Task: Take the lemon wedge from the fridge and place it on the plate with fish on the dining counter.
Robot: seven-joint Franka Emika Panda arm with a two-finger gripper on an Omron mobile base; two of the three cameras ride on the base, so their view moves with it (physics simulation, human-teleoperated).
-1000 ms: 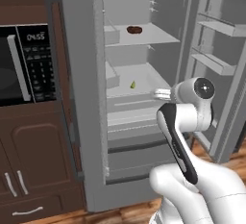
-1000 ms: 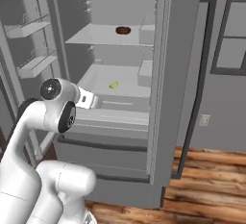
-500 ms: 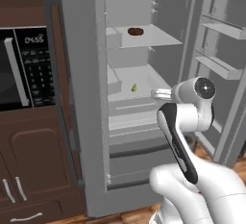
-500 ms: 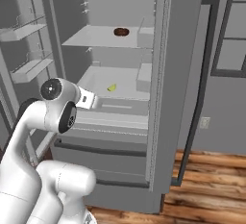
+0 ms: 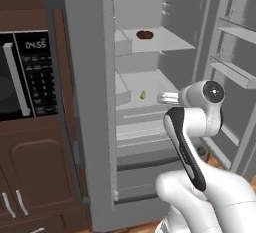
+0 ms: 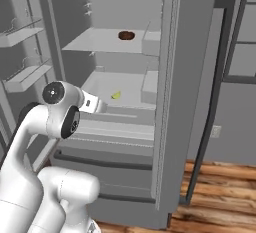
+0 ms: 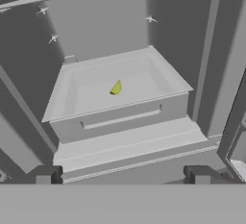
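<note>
Reaching for the lemon wedge (image 7: 116, 88), we see it lying alone on the white tray-like shelf (image 7: 158, 76) in the middle of the open fridge (image 5: 90, 127), below the shelf with the dark brown lump (image 5: 144, 34). Our fingers (image 7: 122, 174) stand wide apart, well short of it. We should advance straight in, drop low and straddle the wedge. Its resting face is too small to read; plate and worktop lie elsewhere.

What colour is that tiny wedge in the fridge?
The tiny wedge-shaped lemon piece is yellow-green, clearest in the hand view.
</note>
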